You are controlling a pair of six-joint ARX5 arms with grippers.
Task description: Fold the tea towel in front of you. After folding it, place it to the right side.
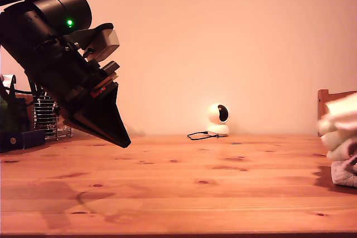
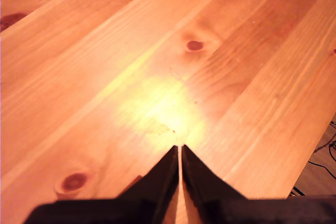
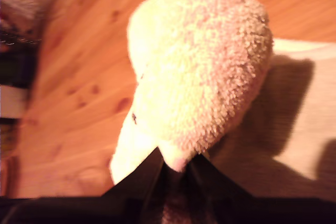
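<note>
Knotty pine table (image 1: 184, 188), small white camera (image 1: 218, 120), stacked towels (image 1: 341, 149) atop.

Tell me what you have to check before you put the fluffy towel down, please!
1. Grip: my second gripper is shut on the fluffy cream terry towel, pinching its bunched end. Ok.
2. Is the towel folded neatly? It looks bunched up and the picture is blurred. Cannot tell.
3. Drop spot: a stack of pale folded towels already sits at the exterior view's right edge. Whether there is room there: cannot tell.
4. My first gripper is shut, holds nothing, and hangs over the bare knotty pine wooden table. Ok.
5. The small round white camera and its black cord sit far back by the wall. Ok.
</note>
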